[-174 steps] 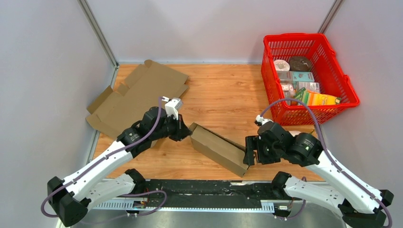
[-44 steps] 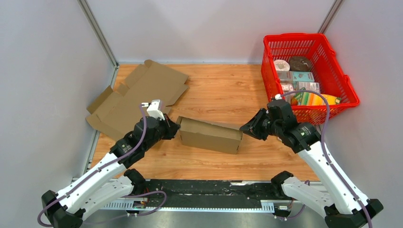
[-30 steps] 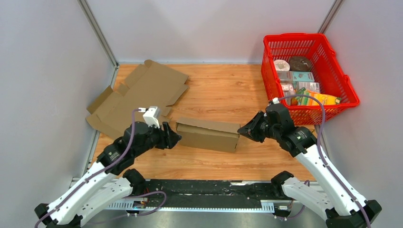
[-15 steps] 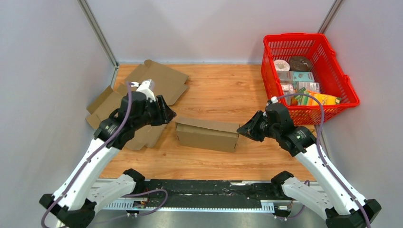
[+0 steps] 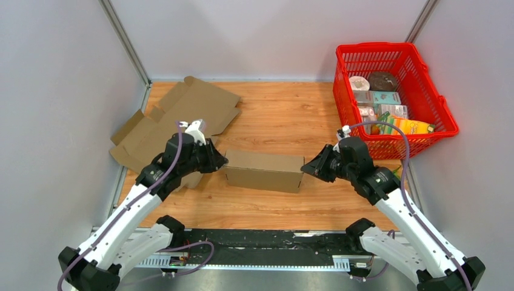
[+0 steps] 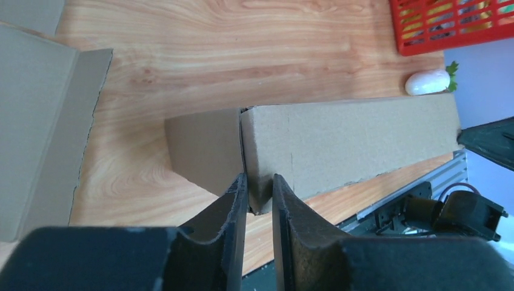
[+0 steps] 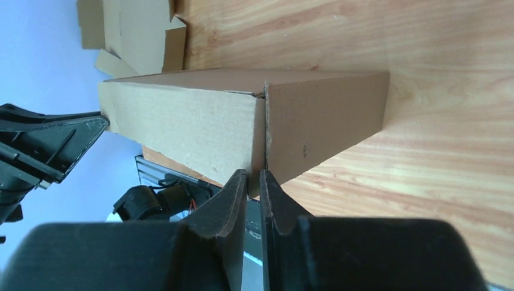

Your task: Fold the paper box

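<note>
The paper box (image 5: 263, 171) is a long brown cardboard carton lying on the wooden table between both arms, with its flaps down. My left gripper (image 5: 223, 162) is at its left end. In the left wrist view the box (image 6: 351, 139) has its near corner pinched between the two fingers of the left gripper (image 6: 259, 191). My right gripper (image 5: 305, 168) is at the right end. In the right wrist view its fingers (image 7: 253, 182) are nearly together, clamped on the corner edge of the box (image 7: 182, 130).
A flat unfolded cardboard sheet (image 5: 176, 124) lies at the back left, close behind my left arm. A red basket (image 5: 400, 145) of groceries stands at the back right. A small white radish toy (image 6: 427, 82) lies on the table near the basket.
My left gripper swung back from over the flat cardboard to the box's left end and closed on its corner. The raised top flap now lies flat. My right gripper closed on the box's right end.
</note>
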`<state>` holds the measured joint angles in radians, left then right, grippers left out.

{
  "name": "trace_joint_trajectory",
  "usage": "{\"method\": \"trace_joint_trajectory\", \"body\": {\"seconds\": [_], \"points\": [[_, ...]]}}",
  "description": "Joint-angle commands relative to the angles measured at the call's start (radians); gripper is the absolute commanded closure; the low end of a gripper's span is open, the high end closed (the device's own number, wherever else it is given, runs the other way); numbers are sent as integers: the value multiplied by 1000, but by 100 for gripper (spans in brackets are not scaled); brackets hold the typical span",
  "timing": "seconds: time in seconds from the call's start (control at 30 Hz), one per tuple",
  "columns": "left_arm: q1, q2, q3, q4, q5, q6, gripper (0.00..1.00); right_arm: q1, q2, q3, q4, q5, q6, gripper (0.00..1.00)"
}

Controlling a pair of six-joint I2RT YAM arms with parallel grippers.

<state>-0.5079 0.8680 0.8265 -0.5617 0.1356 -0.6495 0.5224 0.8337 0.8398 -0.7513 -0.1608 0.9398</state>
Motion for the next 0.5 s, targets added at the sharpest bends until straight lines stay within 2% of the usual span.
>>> {"method": "trace_joint_trajectory", "body": {"seconds": [0.0,0.13,0.2,0.33,0.43,0.47], "points": [[5,-81,-150,-23,-22,-1,72,7,-25,-158,85,-26,-163,84],[5,-107,-210,-30,-21,-4,70,5,-31,-261,136,-66,-233,85],[5,-118,-237,-50,-21,-16,75,8,-44,-274,139,-89,-237,85],[5,-176,-293,-96,30,-62,78,25,-113,-271,26,-59,-237,84],[5,-299,-335,-136,88,-137,70,31,-174,-249,-81,-83,-223,78],[5,-369,-363,-148,105,-175,63,31,-200,-245,-114,-104,-214,75]]}}
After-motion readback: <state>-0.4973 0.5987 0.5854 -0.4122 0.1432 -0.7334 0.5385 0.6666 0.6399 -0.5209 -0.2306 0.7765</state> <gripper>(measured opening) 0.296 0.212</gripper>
